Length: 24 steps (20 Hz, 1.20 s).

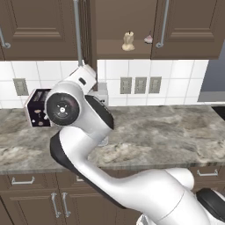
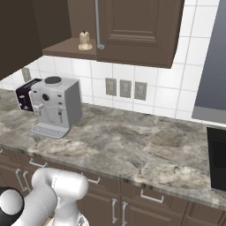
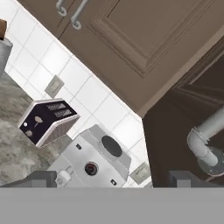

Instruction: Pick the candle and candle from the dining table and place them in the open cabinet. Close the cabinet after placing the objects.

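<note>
Closing step in hand. Cream candle (image 1: 128, 41) and small pinkish-white candle (image 1: 149, 39) on cabinet shelf (image 1: 123, 52). Fingers (image 3: 43, 179) spread, empty, beside door handle (image 3: 205, 146). Next: push door (image 1: 88, 30) shut.

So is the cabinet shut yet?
No, open. The cabinet interior shows, with the cream candle standing on its shelf and the door swung outward.

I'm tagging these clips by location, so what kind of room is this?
A home-style kitchen, rendered rather than real. A marbled stone counter runs under dark wood wall cabinets, with a white tile backsplash between them, and a coffee machine and toaster stand on the counter.
</note>
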{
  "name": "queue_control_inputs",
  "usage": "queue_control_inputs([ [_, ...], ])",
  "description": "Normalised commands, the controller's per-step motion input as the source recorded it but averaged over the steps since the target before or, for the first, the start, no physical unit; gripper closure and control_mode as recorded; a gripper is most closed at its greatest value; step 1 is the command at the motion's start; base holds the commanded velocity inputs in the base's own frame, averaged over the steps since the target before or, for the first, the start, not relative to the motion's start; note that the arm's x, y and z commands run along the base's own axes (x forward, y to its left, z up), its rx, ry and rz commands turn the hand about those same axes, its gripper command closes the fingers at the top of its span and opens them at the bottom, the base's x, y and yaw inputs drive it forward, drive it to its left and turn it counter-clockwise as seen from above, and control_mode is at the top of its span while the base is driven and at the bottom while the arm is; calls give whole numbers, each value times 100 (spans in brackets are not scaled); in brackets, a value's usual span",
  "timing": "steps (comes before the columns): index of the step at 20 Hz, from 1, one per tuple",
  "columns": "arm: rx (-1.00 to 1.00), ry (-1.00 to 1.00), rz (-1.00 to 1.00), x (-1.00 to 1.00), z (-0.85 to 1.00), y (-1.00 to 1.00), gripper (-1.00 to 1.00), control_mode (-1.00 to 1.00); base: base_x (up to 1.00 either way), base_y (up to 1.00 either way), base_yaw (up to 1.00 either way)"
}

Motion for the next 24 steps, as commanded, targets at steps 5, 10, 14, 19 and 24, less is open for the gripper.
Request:
queue_control_inputs([
  [5, -19, 0, 10, 39, 1, 7, -100, -100, 0, 0, 0],
  [10, -23, -4, 11, 0, 0, 34, -100, -100, 0, 0, 0],
  [14, -23, -10, 7, 10, 0, 17, -100, -100, 0, 0, 0],
  [19, -17, -12, 3, 32, 0, 0, -100, -100, 0, 0, 0],
  [24, -7, -10, 1, 61, 0, 0, -100, -100, 0, 0, 0],
])
